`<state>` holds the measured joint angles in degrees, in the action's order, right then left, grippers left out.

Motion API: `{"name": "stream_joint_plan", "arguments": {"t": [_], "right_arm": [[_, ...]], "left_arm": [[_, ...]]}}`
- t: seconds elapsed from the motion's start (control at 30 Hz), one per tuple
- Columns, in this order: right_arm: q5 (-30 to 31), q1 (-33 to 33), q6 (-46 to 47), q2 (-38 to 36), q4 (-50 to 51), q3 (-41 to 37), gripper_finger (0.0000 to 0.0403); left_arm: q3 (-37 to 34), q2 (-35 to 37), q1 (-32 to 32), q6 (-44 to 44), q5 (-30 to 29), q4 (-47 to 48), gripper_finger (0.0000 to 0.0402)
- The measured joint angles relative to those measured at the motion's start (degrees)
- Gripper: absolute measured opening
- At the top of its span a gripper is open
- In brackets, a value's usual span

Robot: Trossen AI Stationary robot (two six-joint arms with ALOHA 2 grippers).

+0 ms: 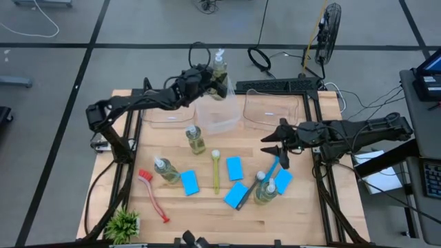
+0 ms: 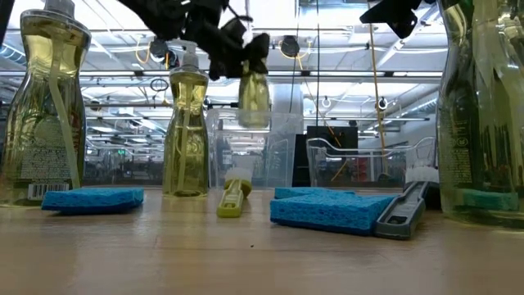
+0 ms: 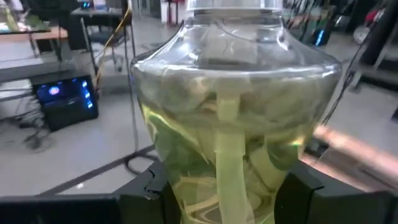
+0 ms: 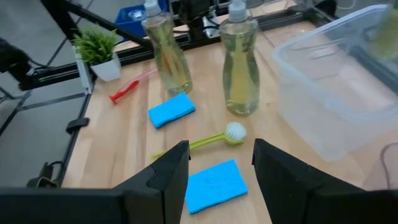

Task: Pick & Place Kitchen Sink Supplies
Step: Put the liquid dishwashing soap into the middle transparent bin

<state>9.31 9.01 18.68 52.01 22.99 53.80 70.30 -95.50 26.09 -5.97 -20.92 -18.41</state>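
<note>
Your left gripper (image 1: 215,84) is clamped on a bottle (image 1: 219,76), which sits upright between its jaws, lifted over the middle tub (image 1: 219,118). Your right gripper (image 4: 214,168) hangs empty, jaws apart, a sponge (image 4: 213,185) just below them.

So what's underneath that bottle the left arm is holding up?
The bottle hangs in the left fingers over the middle clear tub. The tub looks empty, though arm and bottle cover part of it.
</note>
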Motion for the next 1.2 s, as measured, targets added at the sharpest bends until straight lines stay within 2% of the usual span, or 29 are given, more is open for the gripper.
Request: {"name": "stream_joint_plan", "arguments": {"t": [0.1, 0.3, 0.53, 0.83, 1.0, 1.2], "right_arm": [[1.4, 0.0, 0.1, 0.0, 0.1, 0.0, 0.0167], [1.6, -0.5, 0.3, 0.0, 0.1, 0.0, 0.0167], [1.6, -1.0, 0.1, 0.0, 0.1, 0.0, 0.0167], [1.4, -2.3, -0.5, 0.0, 0.1, 0.0, 0.0167], [1.4, -2.3, -0.5, 0.0, 0.1, 0.0, 0.0167], [1.2, -2.3, -0.3, 0.0, 0.1, 0.0, 0.0167]], "left_arm": [[0.2, -1.5, 0.0, 2.0, -0.3, -1.1, 0.0172], [0.2, -1.9, 0.5, 4.9, -10.4, 2.2, 0.0172], [0.2, -1.9, 1.1, -5.7, -15.3, 9.0, 0.0172], [0.2, -3.3, -0.1, -6.6, -22.9, 9.2, 0.0172], [0.2, -5.8, -0.9, -9.3, -23.7, 8.5, 0.0172], [0.2, -7.5, -1.4, -9.8, -28.8, 7.7, 0.0177]]}}
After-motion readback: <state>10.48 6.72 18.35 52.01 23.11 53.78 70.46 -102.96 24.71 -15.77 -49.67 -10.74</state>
